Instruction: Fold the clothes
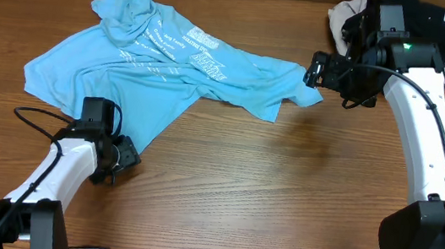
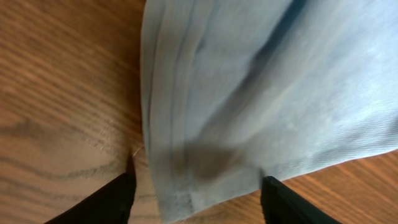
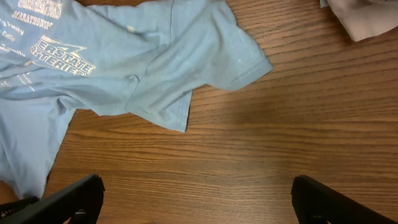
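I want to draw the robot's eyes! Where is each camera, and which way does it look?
Overhead: above the table, looking down at the blue T-shirt; both arms show.
Left wrist: on the left arm, looking down at the shirt's hem corner; its two fingers show.
Right wrist: on the right arm, looking down at a sleeve and table; its fingers show.
Shared: all three see the T-shirt.

Overhead looks straight down on everything; both wrist views angle down, left closest, sharing the T-shirt [image 1: 169,75]
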You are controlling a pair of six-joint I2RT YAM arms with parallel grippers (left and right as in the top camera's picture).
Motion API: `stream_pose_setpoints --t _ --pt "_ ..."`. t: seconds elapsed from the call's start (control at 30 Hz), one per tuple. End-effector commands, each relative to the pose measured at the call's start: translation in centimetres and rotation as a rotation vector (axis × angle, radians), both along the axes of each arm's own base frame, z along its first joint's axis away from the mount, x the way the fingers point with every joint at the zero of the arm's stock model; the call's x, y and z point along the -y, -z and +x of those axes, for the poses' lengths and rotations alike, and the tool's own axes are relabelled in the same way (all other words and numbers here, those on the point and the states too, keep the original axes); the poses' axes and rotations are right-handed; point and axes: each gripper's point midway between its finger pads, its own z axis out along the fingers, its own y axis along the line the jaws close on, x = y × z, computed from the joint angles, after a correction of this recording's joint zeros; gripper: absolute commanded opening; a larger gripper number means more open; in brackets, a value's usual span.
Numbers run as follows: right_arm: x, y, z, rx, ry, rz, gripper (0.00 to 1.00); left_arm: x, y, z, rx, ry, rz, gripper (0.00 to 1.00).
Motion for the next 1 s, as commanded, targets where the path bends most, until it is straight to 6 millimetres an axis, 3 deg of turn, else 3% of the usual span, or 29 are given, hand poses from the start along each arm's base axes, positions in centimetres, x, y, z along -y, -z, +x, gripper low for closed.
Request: stream_pose_setpoints --t 0.0,0.37,0.47,0.5,0.53,0.73,0.97 --pt "-0.1 0.0 0.1 0.003 -0.004 0.009 1.00 0.3 0.7 -0.5 0.008 -0.013 -0.017 0.62" --pt "-0.1 -0.1 0.3 0.011 -0.004 0.010 1.00 0.3 1.7 -1.1 -0.016 -0.012 -0.019 0.35" --pt "-0.1 -0.1 0.4 0.015 -0.003 0.010 1.00 0.4 2.3 -1.6 -0.048 -0.012 -0.022 0.18" --pt "-0.1 -0.1 0.4 0.015 -0.003 0.010 1.00 0.4 2.5 -1.7 -0.057 -0.011 -0.022 0.07" --pt "-0.1 -0.1 0.4 0.015 -0.003 0.010 1.00 0.4 2.6 -1.8 -0.063 -0.012 -0.022 0.04" --pt "-0.3 -0.4 1.3 0.046 0.027 0.028 1.00 0.3 2.2 -1.3 -0.054 0.034 -0.016 0.04" --pt "0.0 -0.2 3.7 0.119 0.048 0.010 0.92 0.6 -0.1 0.8 -0.030 0.128 -0.023 0.04"
